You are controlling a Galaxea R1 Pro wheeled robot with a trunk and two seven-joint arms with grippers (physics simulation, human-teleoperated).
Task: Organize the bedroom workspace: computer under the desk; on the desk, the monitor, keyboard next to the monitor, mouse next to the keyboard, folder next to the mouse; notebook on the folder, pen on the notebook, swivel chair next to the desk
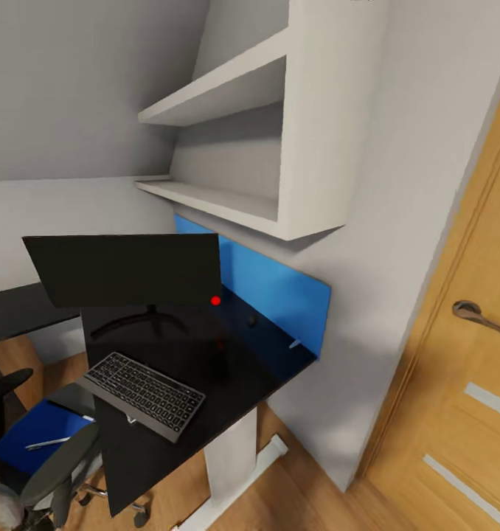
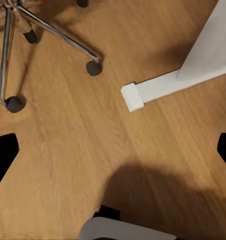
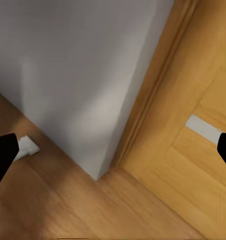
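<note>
Pincers (image 2: 113, 155) spread; chair base (image 2: 23, 30) near.

On the bench (image 1: 279, 369), the monitor (image 1: 125, 269) stands at the back with the keyboard (image 1: 144, 394) in front of it, overhanging the front edge. The swivel chair (image 1: 51, 472) sits left of the bench, carrying the folder (image 1: 29, 431) with the pen (image 1: 47, 443) on top. Wall shelves (image 1: 228, 199) hang above the bench, and a door (image 1: 464, 369) stands to the right.

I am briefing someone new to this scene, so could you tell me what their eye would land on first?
Most striking is the black monitor standing on the glossy black desk, with a bright blue panel on the wall behind. The keyboard lies in front of the monitor, overhanging the desk edge. Lower left, the blue folder with the pen on it rests on the swivel chair.
</note>
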